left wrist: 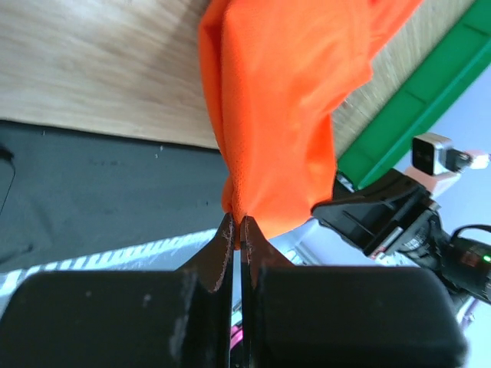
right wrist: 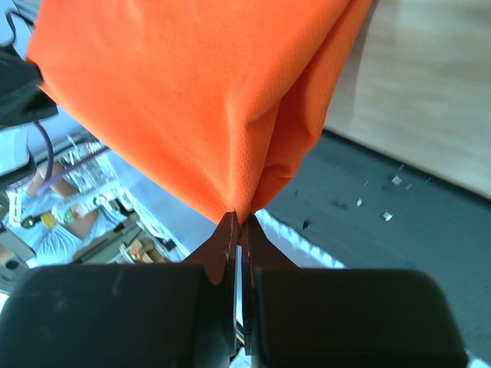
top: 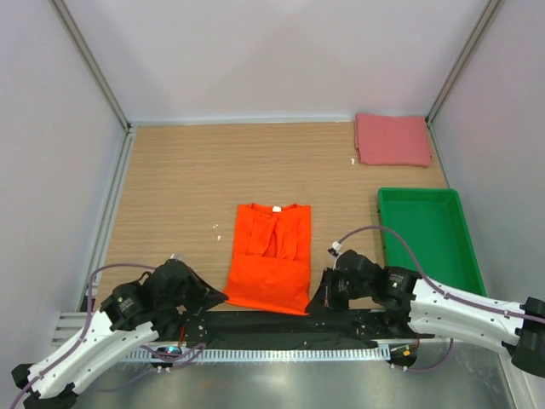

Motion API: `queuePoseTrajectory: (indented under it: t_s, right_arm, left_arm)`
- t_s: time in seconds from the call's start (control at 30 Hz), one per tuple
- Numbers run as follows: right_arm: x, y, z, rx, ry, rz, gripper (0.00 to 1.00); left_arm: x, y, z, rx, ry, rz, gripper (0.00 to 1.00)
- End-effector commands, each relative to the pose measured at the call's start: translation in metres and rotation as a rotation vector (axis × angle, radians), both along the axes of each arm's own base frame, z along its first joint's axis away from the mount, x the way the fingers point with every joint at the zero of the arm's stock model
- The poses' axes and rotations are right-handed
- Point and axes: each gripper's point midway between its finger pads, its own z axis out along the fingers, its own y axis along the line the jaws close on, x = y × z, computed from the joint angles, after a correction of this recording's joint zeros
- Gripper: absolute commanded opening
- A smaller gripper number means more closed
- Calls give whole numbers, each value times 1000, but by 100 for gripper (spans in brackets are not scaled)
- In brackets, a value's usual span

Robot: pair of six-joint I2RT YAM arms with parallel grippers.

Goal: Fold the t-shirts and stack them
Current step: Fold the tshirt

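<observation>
Orange t-shirt (top: 271, 256) centre frame on table (top: 179, 187), sleeves folded in, end fold pending. My left hand (left wrist: 236, 224) and right hand (right wrist: 237, 218) each clamped on a bottom corner. Pink t-shirt (top: 392, 139) already folded, upper right. Stacking not done.

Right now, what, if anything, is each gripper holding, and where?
Both hold the orange t-shirt: the left gripper pinches its near left hem corner, the right gripper its near right hem corner.
</observation>
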Motion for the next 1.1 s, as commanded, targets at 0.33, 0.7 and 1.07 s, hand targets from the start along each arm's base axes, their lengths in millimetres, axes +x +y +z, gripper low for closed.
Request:
queuePoseTrajectory:
  t_s: [0.33,0.7,1.07]
  right_arm:
    - [10,25,93,56,-91,-29,1]
    - [83,19,104,61,-75,-48,1]
    - [140,7,109,70,-41,-48,1]
  left_arm:
    - [9,17,72,35,-135,21,0]
    - [79,-16,112,174,-252,-3,0]
    - [156,-24,95,161,-172,-36,0]
